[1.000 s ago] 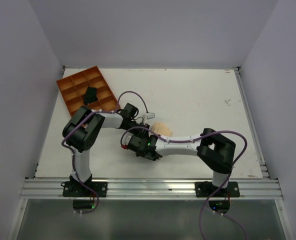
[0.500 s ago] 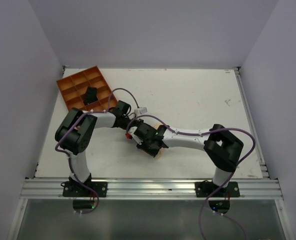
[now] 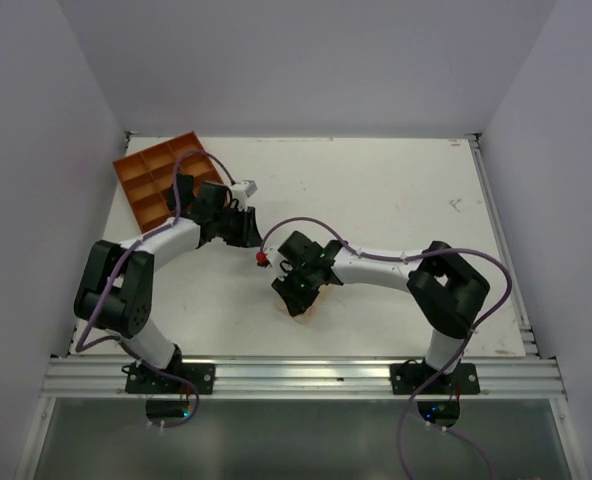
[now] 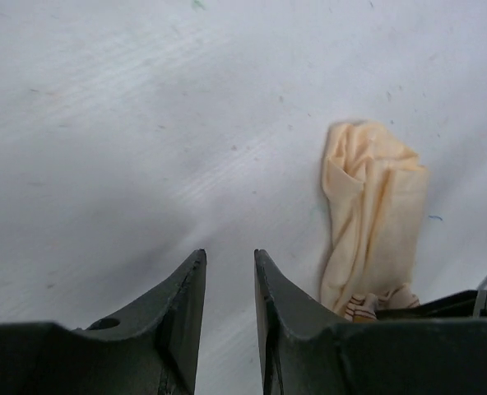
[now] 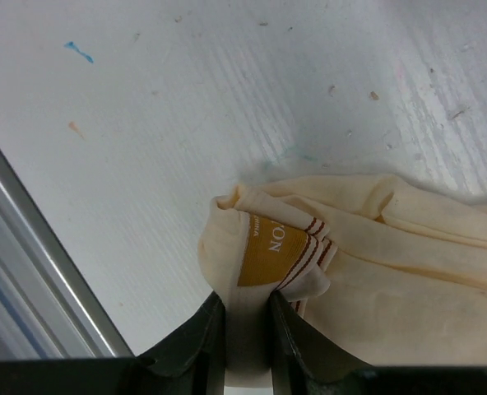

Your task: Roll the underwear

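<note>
The underwear (image 5: 383, 239) is a pale peach crumpled cloth with a tan label and red stripes. My right gripper (image 5: 245, 309) is shut on its folded waistband edge, low over the table near the front rail. In the top view the right gripper (image 3: 298, 298) covers most of the cloth, and only a peach edge of the underwear (image 3: 312, 304) shows. My left gripper (image 3: 248, 232) is apart from it, up and to the left. In the left wrist view the left gripper (image 4: 229, 259) is empty with a narrow gap between its jaws, and the underwear (image 4: 375, 214) lies to its right.
An orange divided tray (image 3: 154, 170) stands at the back left, with the left arm reaching beside it. A metal rail (image 3: 296, 375) runs along the table's near edge and shows close by in the right wrist view (image 5: 30, 247).
My left gripper has drawn back from the underwear, left and toward the tray. My right gripper has stayed in about the same place and turned over the cloth.
</note>
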Robot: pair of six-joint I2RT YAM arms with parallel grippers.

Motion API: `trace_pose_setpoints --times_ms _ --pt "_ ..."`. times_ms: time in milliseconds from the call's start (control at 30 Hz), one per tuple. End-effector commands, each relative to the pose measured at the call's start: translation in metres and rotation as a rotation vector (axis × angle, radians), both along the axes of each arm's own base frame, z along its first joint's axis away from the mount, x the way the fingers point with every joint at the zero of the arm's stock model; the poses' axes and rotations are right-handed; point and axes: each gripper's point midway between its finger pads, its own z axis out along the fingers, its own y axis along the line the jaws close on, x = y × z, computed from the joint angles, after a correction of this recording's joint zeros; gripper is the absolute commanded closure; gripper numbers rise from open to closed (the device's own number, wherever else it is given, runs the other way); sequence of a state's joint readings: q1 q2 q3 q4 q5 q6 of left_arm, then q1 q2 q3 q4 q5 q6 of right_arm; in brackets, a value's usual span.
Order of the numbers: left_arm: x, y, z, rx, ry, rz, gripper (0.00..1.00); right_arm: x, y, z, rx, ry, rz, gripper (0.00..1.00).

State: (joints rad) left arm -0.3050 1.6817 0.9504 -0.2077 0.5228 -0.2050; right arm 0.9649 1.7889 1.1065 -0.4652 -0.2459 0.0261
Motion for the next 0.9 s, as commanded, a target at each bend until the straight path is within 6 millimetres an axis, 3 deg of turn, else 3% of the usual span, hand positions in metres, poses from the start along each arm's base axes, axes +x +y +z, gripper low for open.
trace_pose_setpoints --times_ms 0,33,100,133,167,233,300,333,367,400,433,467,600,733,767,833,867 --pt "0.054 0.049 0.061 0.075 -0.27 0.266 0.69 -0.026 -0.009 -0.022 0.005 0.205 0.015 0.97" --pt "0.059 0.055 0.076 0.07 -0.333 0.295 0.69 -0.027 -0.009 -0.022 0.016 0.222 0.016 0.97" --pt "0.074 0.067 0.132 0.044 -0.572 0.358 0.66 -0.025 -0.01 -0.021 0.05 0.259 0.006 0.97" --pt "0.075 0.07 0.147 0.031 -0.639 0.376 0.64 -0.026 -0.013 -0.023 0.055 0.274 -0.005 0.97" --pt "0.078 0.073 0.188 -0.02 -0.783 0.406 0.62 -0.023 -0.012 -0.023 0.077 0.277 -0.012 0.97" --pt "0.076 0.083 0.204 -0.054 -0.848 0.47 0.66 -0.021 -0.017 -0.024 0.11 0.305 -0.035 0.97" --pt "0.078 0.071 0.225 -0.149 -0.907 0.379 0.63 -0.022 -0.021 -0.028 0.128 0.348 -0.055 0.97" --pt "0.084 0.065 0.217 -0.156 -0.881 0.326 0.61 -0.022 -0.021 -0.028 0.144 0.369 -0.059 0.97" --pt "0.077 0.046 0.208 -0.178 -0.84 0.166 0.58 -0.019 -0.023 -0.029 0.15 0.383 -0.074 0.97" --pt "0.078 0.035 0.217 -0.194 -0.844 0.076 0.58 -0.022 -0.023 -0.03 0.164 0.417 -0.074 0.97" --pt "0.08 0.026 0.198 -0.187 -0.804 -0.008 0.57 -0.02 -0.022 -0.031 0.178 0.43 -0.088 0.97" --pt "0.067 0.013 0.191 -0.23 -0.765 -0.109 0.56 -0.015 -0.023 -0.03 0.194 0.445 -0.111 0.97" --pt "0.039 -0.006 0.174 -0.301 -0.731 -0.302 0.53 -0.01 -0.016 -0.024 0.307 0.57 -0.164 0.96" --pt "0.009 -0.019 0.128 -0.228 -0.705 -0.52 0.51 -0.006 -0.021 -0.025 0.324 0.603 -0.187 0.96" --pt "-0.012 -0.026 0.111 -0.229 -0.617 -0.576 0.5 -0.004 -0.024 -0.027 0.323 0.614 -0.199 0.96" --pt "-0.031 -0.032 0.088 -0.202 -0.564 -0.668 0.49 -0.002 -0.027 -0.03 0.332 0.635 -0.219 0.96" --pt "-0.036 -0.035 0.084 -0.197 -0.553 -0.696 0.49 0.0 -0.03 -0.032 0.339 0.649 -0.234 0.96"
